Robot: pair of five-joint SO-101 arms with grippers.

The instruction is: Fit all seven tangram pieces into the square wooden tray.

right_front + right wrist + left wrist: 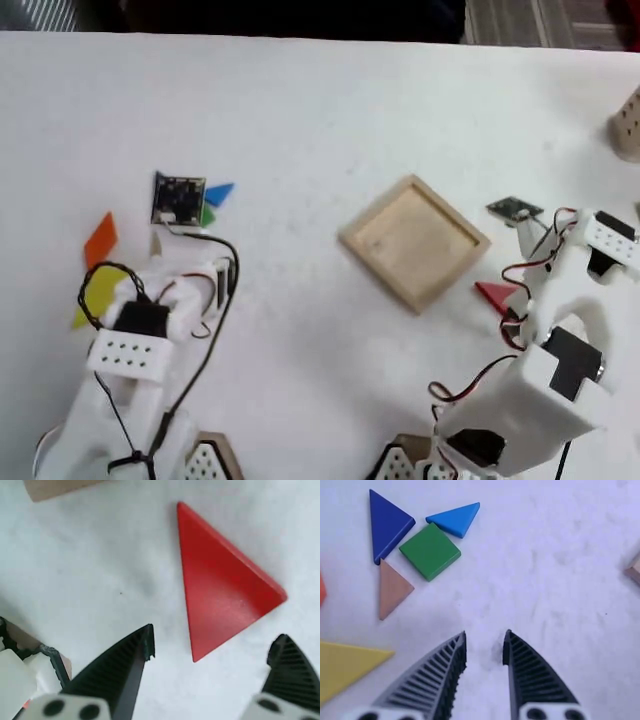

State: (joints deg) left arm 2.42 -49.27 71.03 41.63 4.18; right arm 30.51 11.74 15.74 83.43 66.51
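The square wooden tray (413,243) sits empty mid-table, turned like a diamond. A red triangle (220,587) lies on the table just off the tray's near right side (497,295). My right gripper (215,645) hovers open over it, with one corner of the triangle between the jaws. On the left are a dark blue triangle (387,522), a light blue triangle (455,517), a green square (430,550), a tan triangle (392,587) and a yellow triangle (345,667). An orange parallelogram (100,240) lies beside them. My left gripper (485,647) is slightly open over bare table near these pieces.
A tan object (628,125) stands at the table's right edge. Both arm bases (130,400) (520,410) occupy the front edge. Bare white tabletop (300,120) stretches behind the tray and between the arms.
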